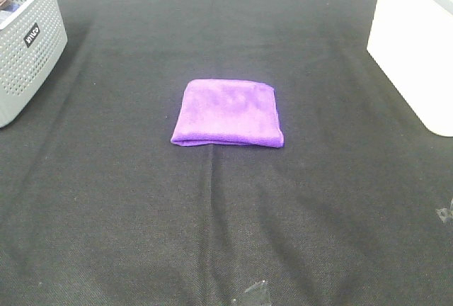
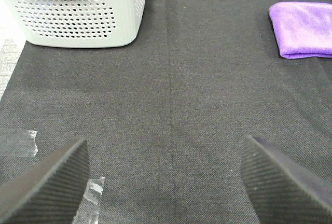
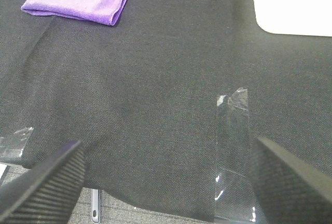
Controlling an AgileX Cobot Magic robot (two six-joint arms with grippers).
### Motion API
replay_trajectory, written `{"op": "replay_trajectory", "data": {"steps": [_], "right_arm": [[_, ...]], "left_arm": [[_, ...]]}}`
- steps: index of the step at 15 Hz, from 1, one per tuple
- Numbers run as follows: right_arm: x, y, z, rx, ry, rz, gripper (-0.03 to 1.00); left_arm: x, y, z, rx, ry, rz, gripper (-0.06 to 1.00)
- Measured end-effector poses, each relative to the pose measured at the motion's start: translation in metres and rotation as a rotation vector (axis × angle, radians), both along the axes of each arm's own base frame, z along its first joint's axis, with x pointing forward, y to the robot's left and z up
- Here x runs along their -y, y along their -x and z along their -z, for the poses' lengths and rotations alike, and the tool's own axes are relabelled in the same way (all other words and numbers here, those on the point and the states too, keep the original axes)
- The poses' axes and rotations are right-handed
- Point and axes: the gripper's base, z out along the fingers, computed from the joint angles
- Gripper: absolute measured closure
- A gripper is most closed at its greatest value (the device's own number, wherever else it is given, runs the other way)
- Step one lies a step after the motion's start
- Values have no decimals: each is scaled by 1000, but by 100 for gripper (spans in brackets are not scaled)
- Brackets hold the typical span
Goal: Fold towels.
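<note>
We see the bright purple fuzzy microfibre towel lying folded into a compact rectangle near the middle of the desk, which is covered in a black woven cloth with a few soft creases. The towel lies flat, its folded edge facing the near side in the high view, and nothing touches it. At the far left corner of the desk stands a light grey perforated plastic basket with a handle cut-out, through which we make out something brownish inside. At the far right sits a white smooth-sided box with a rounded corner. Our left gripper hovers above bare black cloth with its ribbed dark fingers spread wide and nothing between them; the towel is well apart from it. Our right gripper also stands wide and empty near the desk's front edge, close to a strip of clear tape stuck on the cloth.
</note>
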Motion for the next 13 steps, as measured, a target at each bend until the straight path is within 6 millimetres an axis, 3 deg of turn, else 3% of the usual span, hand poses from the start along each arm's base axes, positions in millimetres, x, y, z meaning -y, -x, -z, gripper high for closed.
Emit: {"op": "replay_trajectory", "data": {"steps": [13], "right_arm": [[0,0,0,0,0,0,14]], "left_arm": [[0,0,0,0,1,0,18]]}}
